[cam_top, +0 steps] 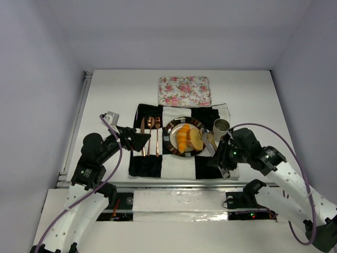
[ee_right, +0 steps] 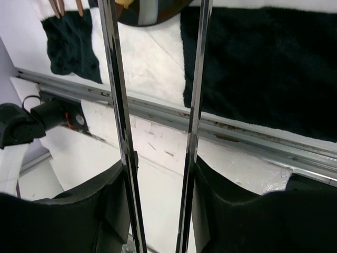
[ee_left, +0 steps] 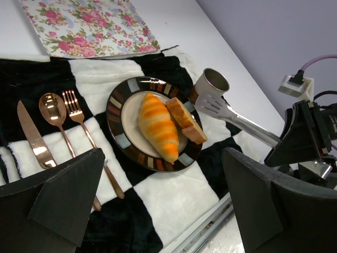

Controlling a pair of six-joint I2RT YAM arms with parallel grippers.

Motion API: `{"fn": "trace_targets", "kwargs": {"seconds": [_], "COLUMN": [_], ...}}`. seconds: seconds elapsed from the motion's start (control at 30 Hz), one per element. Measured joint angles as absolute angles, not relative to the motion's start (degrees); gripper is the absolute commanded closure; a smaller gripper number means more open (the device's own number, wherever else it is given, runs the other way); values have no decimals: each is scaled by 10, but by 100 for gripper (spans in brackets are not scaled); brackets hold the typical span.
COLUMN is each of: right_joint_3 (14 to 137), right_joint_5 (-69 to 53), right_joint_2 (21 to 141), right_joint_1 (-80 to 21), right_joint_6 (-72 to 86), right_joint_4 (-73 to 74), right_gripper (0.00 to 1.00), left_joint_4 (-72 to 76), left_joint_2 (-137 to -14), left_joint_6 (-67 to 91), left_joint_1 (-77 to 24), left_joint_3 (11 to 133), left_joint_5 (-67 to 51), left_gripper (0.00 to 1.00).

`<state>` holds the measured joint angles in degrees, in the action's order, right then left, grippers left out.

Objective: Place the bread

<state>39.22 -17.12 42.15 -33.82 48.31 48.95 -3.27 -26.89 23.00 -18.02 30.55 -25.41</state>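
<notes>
Seeing the croissant (ee_left: 158,133) and the tan slice (ee_left: 185,120) side by side on the striped-rim plate (ee_left: 117,108) — my right fingers (ee_right: 79,213) clamp metal tongs (ee_left: 234,118), left fingers (ee_left: 63,195) spread wide over the checkered mat (ee_left: 174,205).

Two bread pieces, croissant (ee_left: 158,126) and slice (ee_left: 185,120); one each of plate (ee_left: 118,103), knife (ee_left: 34,139), spoon (ee_left: 52,108), fork (ee_left: 76,113), cup (ee_left: 210,84), tongs (ee_left: 237,121), napkin (ee_left: 89,26)

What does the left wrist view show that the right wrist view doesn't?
Only the left wrist view: the croissant and the slice side by side on the plate, the cup, the knife, spoon and fork, the floral napkin, the tongs' head. Only the right wrist view: close up, the right hand clamping the tongs' two arms from outside; a black unit with red wiring. Both: tongs, checkered mat, table-edge rail, part of the plate rim.
</notes>
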Motion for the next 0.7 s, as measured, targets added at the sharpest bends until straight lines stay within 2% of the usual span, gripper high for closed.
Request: {"fn": "trace_targets", "kwargs": {"seconds": [0.37, 0.53, 0.7], "right_joint_3": [512, 614, 703], "right_joint_5": [-96, 18, 44], "right_joint_2": [437, 557, 715], "right_joint_1": [-338, -328, -206], "right_joint_6": [475, 430, 360], "right_joint_4": [493, 466, 397], "right_gripper": [57, 59, 60], "left_joint_4": [-33, -33, -33], "left_joint_2": [-269, -267, -258], "left_joint_6": [230, 230, 230], "left_joint_1": [-180, -180, -180], "left_joint_3": [305, 305, 305], "left_joint_5": [-255, -255, -257], "left_gripper": [5, 5, 5]}}
